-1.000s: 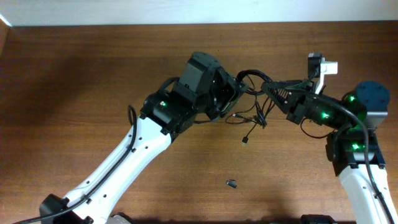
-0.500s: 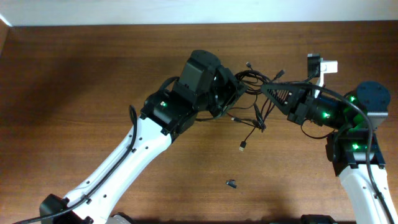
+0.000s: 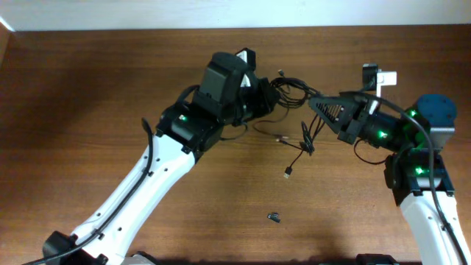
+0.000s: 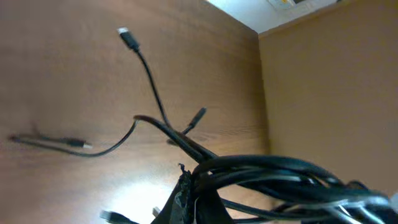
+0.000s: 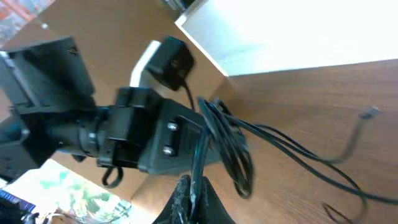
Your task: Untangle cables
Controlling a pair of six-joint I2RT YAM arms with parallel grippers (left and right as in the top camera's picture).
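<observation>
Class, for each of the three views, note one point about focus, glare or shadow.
Overhead: sharp, evenly lit table. Left wrist: the cables nearest the lens blur, glare on the wood beneath. Right wrist: the white surface is blown out.

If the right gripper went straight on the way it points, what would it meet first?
The cables bunched just ahead of the right gripper, then likely the left gripper facing it; depth is unclear.
</observation>
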